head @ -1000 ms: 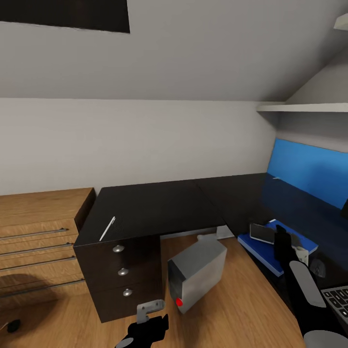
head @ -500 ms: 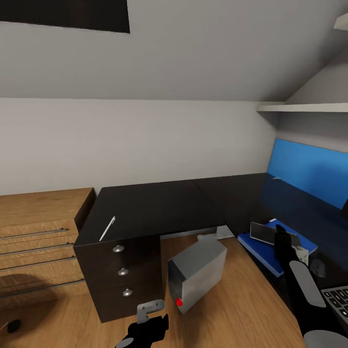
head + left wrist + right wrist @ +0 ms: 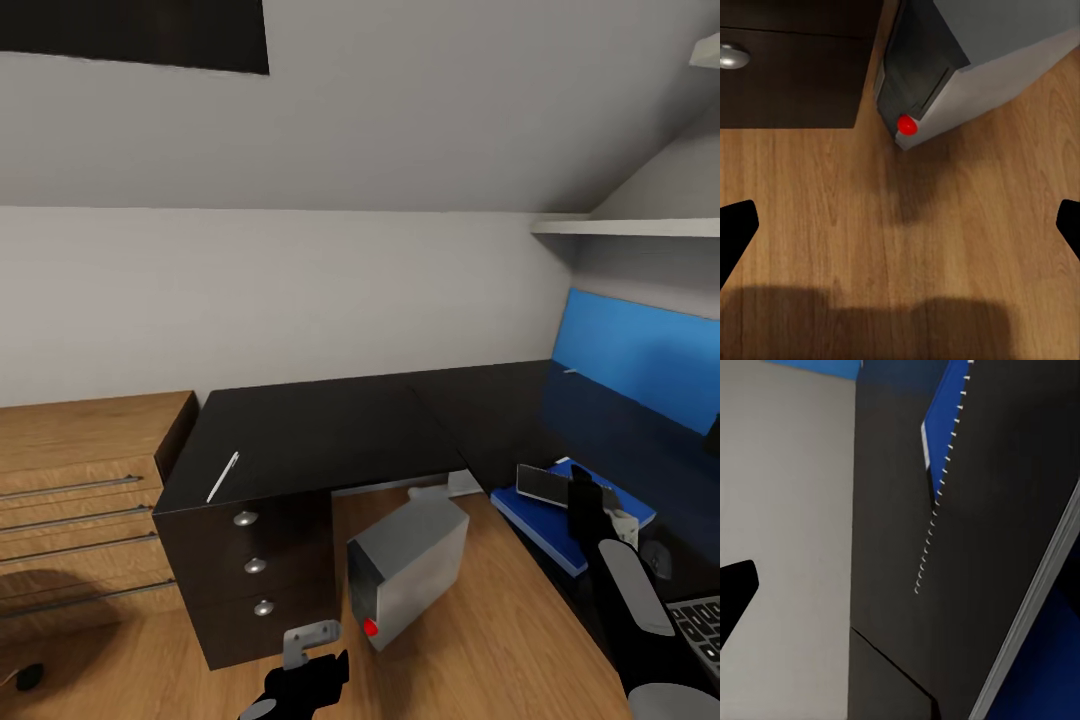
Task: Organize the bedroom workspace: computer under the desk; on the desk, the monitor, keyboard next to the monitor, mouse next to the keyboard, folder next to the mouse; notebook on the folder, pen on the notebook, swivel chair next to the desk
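Walls in pale grey are being seen around the room, with a sloped ceiling and a white shelf (image 3: pixel 620 226) high at the right. Wooden flooring (image 3: pixel 480 640) is being shown below. The desk (image 3: pixel 330 430), L-shaped with a glossy black top, is being shown in the corner, its drawers with round silver knobs facing the robot. A wooden cabinet (image 3: pixel 70 500) with long bar handles is being seen just beside the desk at the left. The computer (image 3: pixel 405 570), a grey tower with a red dot on the front, is being seen tilted on the floor, partly under the desk edge. The folder (image 3: pixel 545 525) is being seen lying on the desk at the right, and the notebook (image 3: pixel 545 484) is being seen tilted on it beside the right gripper (image 3: pixel 590 495), which is open. The keyboard (image 3: pixel 700 630) is being cut by the picture's edge. The pen (image 3: pixel 222 476) is being seen on the desk above the drawers. The left gripper (image 3: pixel 310 670) is being held over the floor with its jaws spread apart. No readable writing is being shown.
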